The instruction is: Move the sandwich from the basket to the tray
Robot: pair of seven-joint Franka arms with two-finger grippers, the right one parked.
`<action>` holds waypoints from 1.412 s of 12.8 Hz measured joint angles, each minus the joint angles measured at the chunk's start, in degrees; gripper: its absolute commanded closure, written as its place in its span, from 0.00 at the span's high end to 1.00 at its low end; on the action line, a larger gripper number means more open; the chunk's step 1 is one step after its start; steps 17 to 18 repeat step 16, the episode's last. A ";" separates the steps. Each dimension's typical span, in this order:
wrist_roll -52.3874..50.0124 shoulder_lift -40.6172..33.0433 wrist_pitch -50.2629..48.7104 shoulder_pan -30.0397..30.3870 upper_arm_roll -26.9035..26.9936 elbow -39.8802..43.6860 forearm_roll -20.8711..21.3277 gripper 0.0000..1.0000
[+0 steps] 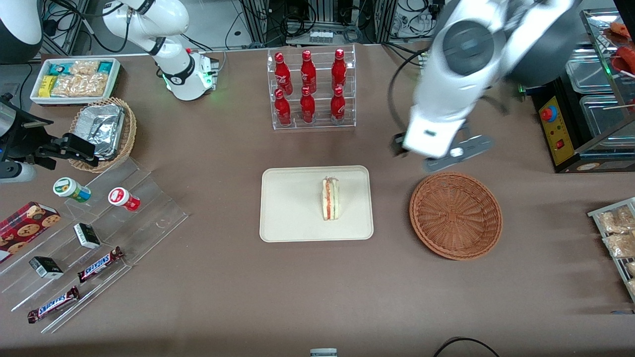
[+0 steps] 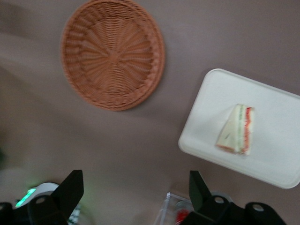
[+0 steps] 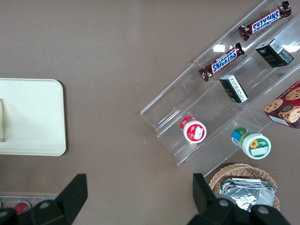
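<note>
Taking the tray [image 1: 297,218] as the landmark, at the middle of the brown table: toward the parked arm's end from it stands a clear stepped display [image 1: 99,248] holding two Snickers bars [image 1: 100,264], small dark boxes and two round tubs, with a tan wicker basket of foil containers [image 1: 101,130] farther from the front camera than the display. Farther from the camera than the tray stands a clear rack of red bottles [image 1: 310,89].

The sandwich [image 1: 330,199] lies on the tray, in the half nearer the working arm's end, its red-orange and green layers showing along one edge. In the left wrist view the sandwich [image 2: 237,130] stands on edge on the tray [image 2: 211,122].

Toward the working arm's end from the tray sits the basket [image 1: 455,214], apart from the tray and with nothing in it; the wrist view shows the basket [image 2: 113,54] the same way.

The gripper [image 2: 136,192] hangs high above the table, farther from the camera than the basket, its fingers [image 2: 70,187] spread wide apart and holding nothing.
</note>
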 measured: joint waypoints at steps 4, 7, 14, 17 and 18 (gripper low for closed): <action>19.77 -12.03 -4.82 11.30 0.28 -6.86 -0.06 0.99; 30.88 -17.86 -4.66 18.90 0.44 -11.87 -0.10 0.99; 43.60 -16.49 -2.77 26.24 -0.25 -11.82 -0.18 0.99; 43.37 -15.69 -2.71 24.09 -0.86 -11.37 -0.18 0.99; 43.37 -15.69 -2.71 24.09 -0.86 -11.37 -0.18 0.99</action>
